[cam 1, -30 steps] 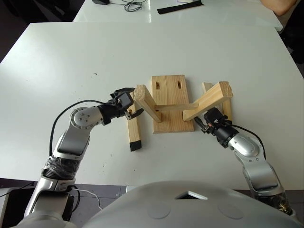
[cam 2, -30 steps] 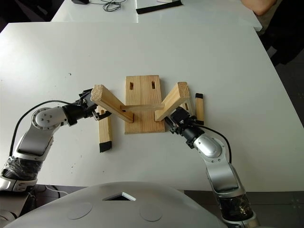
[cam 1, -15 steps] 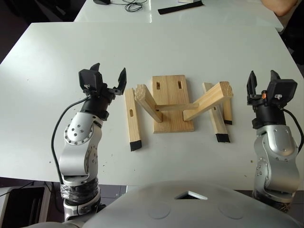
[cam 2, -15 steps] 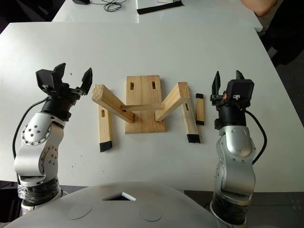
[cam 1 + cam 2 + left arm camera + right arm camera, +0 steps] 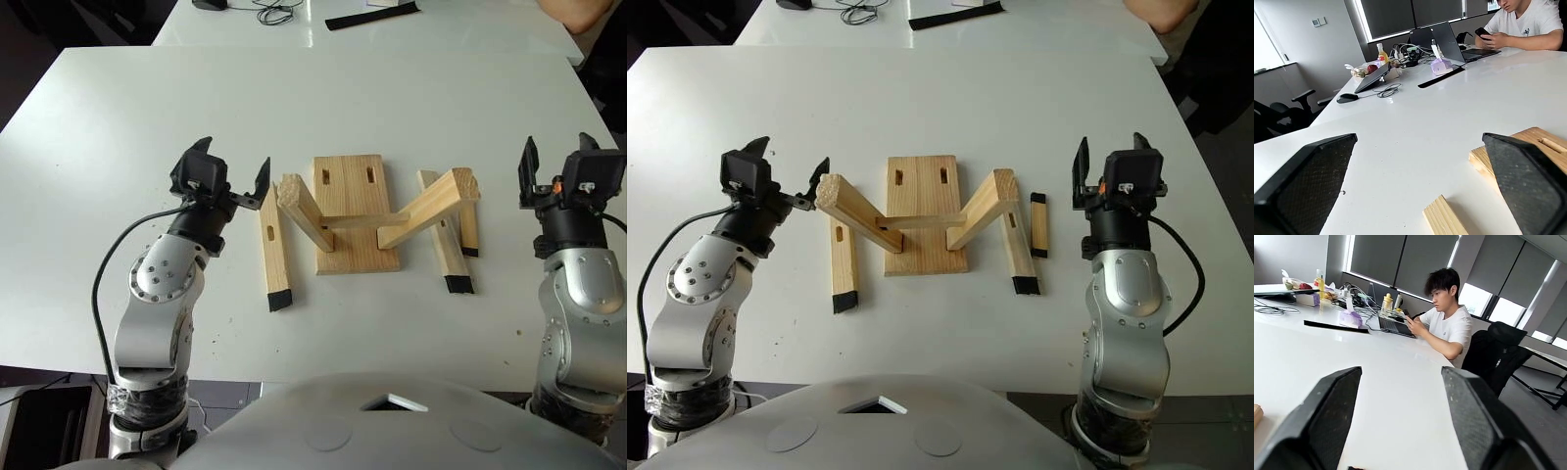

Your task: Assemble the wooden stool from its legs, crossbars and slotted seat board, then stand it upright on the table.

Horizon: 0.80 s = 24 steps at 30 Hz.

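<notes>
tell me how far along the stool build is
Done: two thick legs are joined by a crossbar and stand up from the slotted seat board. In hand: nothing; the left claw and right claw are open, above the table at either side. Left: one black-tipped piece left of the board and two to its right lie loose, and the board's two far slots are empty.

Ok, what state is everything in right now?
Left hand: open, holding nothing.
Right hand: open, holding nothing.
Seat board: flat on the table, visible slots empty.
Joined leg pair: standing up in the seat board's near slots.
Left loose leg: lying flat.
Long right leg: lying flat.
Short right piece: lying flat.
</notes>
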Each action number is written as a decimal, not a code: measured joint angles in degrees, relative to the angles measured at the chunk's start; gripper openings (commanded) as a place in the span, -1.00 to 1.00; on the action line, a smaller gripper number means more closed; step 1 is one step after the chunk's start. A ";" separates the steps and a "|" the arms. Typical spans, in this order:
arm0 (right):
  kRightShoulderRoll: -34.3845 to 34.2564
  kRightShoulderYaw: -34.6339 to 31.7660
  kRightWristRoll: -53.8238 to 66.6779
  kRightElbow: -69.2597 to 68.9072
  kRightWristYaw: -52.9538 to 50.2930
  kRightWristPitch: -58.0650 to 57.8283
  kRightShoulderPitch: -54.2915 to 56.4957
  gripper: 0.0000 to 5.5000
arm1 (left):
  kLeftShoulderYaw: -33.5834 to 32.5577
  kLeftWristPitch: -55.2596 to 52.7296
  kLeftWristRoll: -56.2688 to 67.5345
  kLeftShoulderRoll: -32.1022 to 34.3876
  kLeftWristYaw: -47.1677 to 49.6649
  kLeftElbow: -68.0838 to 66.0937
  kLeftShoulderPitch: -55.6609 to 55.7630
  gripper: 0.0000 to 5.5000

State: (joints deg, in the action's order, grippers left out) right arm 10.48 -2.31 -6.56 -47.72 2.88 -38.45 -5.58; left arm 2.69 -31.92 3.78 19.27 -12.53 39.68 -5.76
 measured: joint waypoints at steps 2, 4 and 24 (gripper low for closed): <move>-2.58 7.15 -0.88 1.83 -0.61 -0.98 4.67 0.10 | 5.43 -0.04 -1.84 -0.48 -0.15 -0.76 2.13 0.73; -5.83 12.19 -3.42 3.22 -3.00 -2.64 8.71 0.10 | 8.82 -0.98 -5.02 -0.82 0.16 -2.04 4.54 0.73; -1.32 0.74 -2.28 12.91 -0.35 6.74 -0.26 0.10 | 7.56 8.87 -9.13 4.06 -5.06 -15.78 4.65 0.73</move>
State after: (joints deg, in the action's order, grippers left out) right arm 9.17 -1.57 -8.84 -34.81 2.53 -31.71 -5.84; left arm 10.25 -23.05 -5.35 23.34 -17.59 23.91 -1.11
